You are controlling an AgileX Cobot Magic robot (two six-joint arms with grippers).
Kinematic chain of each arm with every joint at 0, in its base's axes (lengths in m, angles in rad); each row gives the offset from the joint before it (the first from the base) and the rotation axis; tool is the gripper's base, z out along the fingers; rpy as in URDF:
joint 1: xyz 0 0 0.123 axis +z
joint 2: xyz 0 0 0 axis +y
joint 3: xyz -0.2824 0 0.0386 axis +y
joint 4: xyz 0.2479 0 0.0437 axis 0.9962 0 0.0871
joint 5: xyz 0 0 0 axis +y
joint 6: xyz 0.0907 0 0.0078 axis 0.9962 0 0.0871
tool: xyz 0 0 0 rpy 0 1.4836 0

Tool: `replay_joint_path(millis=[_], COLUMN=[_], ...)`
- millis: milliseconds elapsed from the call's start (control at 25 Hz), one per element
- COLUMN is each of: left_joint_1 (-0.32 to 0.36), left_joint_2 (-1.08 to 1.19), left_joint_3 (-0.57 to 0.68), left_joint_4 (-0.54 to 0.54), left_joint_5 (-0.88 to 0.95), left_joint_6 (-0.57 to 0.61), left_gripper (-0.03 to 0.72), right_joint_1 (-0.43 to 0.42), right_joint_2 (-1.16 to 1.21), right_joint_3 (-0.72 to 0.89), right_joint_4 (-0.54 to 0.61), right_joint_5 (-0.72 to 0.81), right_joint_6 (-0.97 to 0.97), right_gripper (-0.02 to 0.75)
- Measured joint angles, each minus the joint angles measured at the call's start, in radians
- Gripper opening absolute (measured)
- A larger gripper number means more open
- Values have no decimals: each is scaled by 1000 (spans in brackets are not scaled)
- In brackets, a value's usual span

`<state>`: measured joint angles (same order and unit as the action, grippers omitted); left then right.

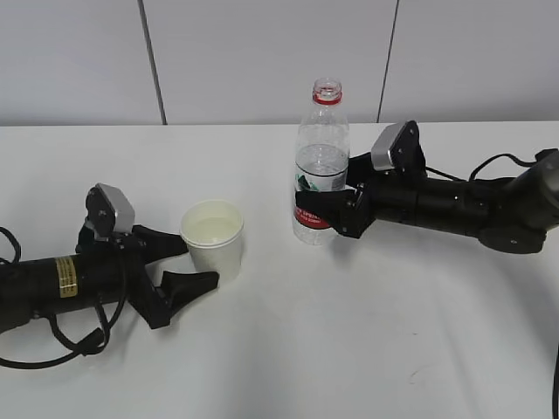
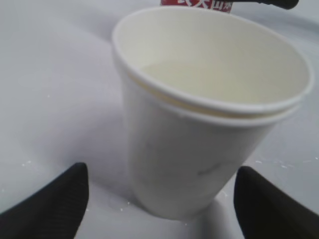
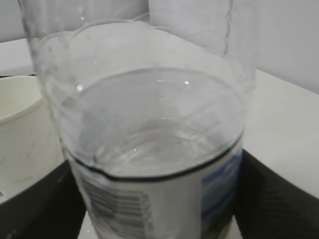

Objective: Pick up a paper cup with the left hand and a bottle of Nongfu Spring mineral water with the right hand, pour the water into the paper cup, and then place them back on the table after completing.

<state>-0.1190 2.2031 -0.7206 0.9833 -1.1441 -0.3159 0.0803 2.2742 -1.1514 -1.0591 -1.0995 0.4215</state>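
A white paper cup [image 1: 212, 237] stands upright on the white table [image 1: 367, 349]. My left gripper [image 1: 201, 262], on the yellow-labelled arm, is open, with a finger on each side of the cup's base and not touching it. In the left wrist view the cup [image 2: 199, 124] fills the frame between the fingertips [image 2: 55, 199]. A clear bottle [image 1: 320, 166] with a red neck ring and no cap stands upright, about half full of water [image 3: 159, 119]. My right gripper [image 1: 320, 215] is shut on the bottle at its label [image 3: 149, 209].
The bottle stands just right of the cup, about a hand's width away. A grey panelled wall [image 1: 262, 61] runs behind the table's far edge. Black cables [image 1: 52, 349] trail from the left arm at the near left.
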Motion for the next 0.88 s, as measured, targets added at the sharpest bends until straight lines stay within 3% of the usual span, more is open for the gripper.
replay_joint_path(millis=[520, 880], left_joint_1=[149, 180], left_joint_2=[-49, -50], left_joint_3=[51, 51], left_joint_4=[91, -11], left_joint_5=[0, 15], left_joint_6=[-23, -17], left_gripper=[547, 550], right_joint_1=[-110, -205], right_joint_2=[0, 0], right_joint_3=[0, 0], right_joint_4=[-161, -153], right_joint_5=[12, 40], right_joint_6=[66, 75], right_gripper=[607, 596])
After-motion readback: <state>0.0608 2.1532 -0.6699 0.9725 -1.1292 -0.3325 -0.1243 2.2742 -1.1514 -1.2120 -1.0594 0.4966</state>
